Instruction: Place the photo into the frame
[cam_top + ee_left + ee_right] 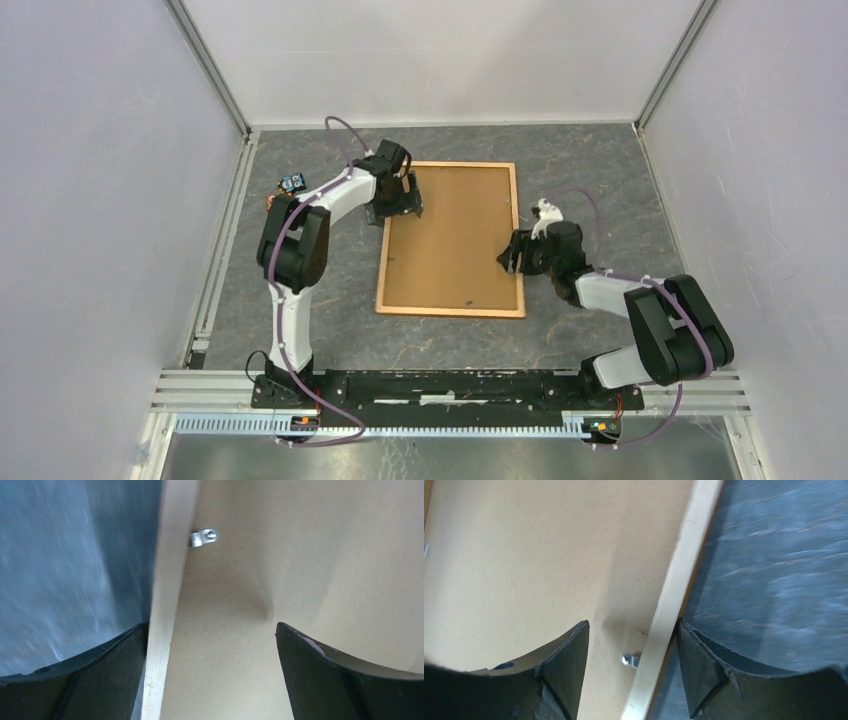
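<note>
Frame: thin light-brown wooden rectangular frame (450, 240), centre; we see only its fibreboard back.
Left end effector (211, 630): wide.
Right end effector (633, 625): wide.

Pale walls (90, 200) box in a dark grey mottled tabletop (590, 160) — evenly lit
</note>
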Tool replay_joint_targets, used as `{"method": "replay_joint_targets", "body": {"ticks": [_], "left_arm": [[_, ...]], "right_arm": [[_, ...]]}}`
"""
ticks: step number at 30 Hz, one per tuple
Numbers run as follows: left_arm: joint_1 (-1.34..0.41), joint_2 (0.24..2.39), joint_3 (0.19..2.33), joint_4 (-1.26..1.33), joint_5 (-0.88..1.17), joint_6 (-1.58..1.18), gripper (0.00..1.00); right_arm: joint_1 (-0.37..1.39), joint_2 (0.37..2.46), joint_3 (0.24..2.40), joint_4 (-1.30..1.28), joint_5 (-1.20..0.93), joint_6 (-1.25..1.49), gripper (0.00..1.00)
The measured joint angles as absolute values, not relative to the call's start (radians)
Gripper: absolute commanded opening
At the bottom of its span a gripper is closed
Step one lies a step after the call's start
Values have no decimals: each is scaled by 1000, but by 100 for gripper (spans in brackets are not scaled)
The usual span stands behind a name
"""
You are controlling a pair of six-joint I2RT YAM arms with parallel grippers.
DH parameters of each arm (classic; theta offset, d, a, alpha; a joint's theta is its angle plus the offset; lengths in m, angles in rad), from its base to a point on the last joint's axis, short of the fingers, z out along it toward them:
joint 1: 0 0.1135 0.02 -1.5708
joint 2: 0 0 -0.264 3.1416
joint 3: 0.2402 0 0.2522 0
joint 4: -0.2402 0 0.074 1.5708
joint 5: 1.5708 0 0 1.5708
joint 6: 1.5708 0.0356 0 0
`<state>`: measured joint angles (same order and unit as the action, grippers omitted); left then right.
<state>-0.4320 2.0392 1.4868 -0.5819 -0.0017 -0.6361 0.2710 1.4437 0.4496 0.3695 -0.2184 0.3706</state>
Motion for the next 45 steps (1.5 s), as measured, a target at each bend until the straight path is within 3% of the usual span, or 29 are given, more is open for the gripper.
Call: {"method": "replay_joint_targets", "body": {"ticks": [7, 13, 20, 23, 26, 36, 45], "left_arm": [[-390, 2354, 2001, -644, -19, -493, 100], [-445, 2323, 2090, -782, -128, -448, 100], [-471, 1796, 1580, -767, -175, -459, 100], [-467, 1533, 1320, -721, -146, -500, 100], [-467, 1403, 1136, -688, -136, -543, 100], [-467, 1238, 653, -503, -21, -738, 100], [-440, 1309, 612, -309, -2, -811, 100]], "right_arm": [[542, 1324, 309, 453, -234, 481, 78], [613, 1202, 363, 291, -184, 449, 98], [564, 1202, 603, 153, 97, 274, 98], [492, 1313, 745, 143, 136, 200, 98], [419, 1485, 924, 106, 152, 133, 98], [250, 1912, 1312, -48, 54, -32, 98], [219, 2062, 1392, -125, -111, -57, 67]]}}
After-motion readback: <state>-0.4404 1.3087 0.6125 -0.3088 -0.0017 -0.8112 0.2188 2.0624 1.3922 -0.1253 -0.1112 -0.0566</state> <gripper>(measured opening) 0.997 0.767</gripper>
